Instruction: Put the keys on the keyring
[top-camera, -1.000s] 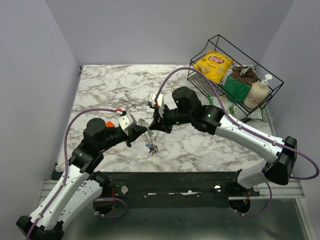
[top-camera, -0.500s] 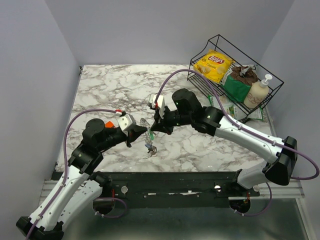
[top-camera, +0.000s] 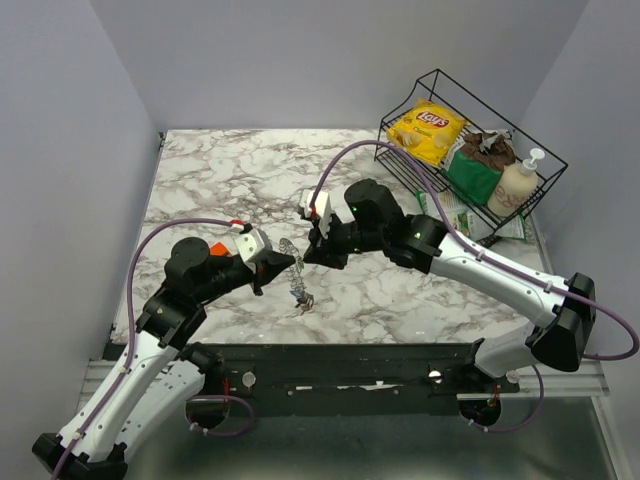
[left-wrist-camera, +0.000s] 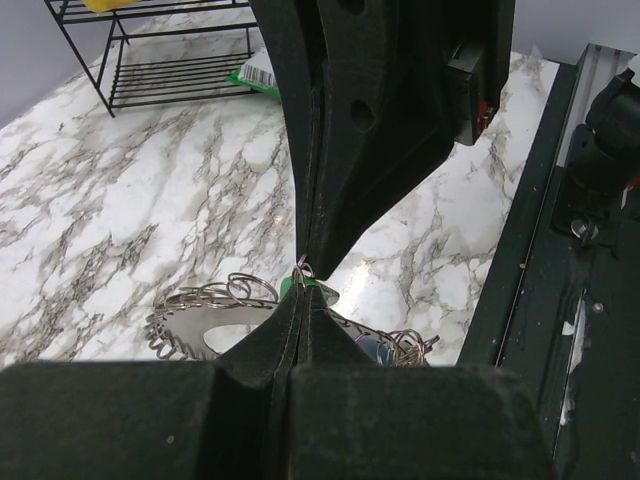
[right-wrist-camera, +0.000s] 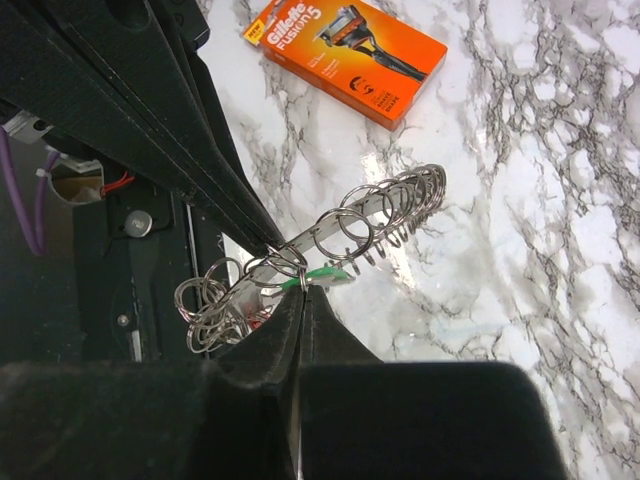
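Your left gripper (left-wrist-camera: 303, 305) is pinched shut on the keyring (right-wrist-camera: 350, 225), a chain of thin silvery wire loops. Tip to tip with it, your right gripper (right-wrist-camera: 303, 297) is pinched shut at a thin wire ring, with the green key (right-wrist-camera: 325, 274) just below. A glossy orange razor box (right-wrist-camera: 345, 60) lies beyond on the marble table (right-wrist-camera: 520, 200).

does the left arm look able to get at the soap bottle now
Probably not: the bottle sits in the basket far right, the right arm lies across the way, and the left gripper is shut on the keyring.
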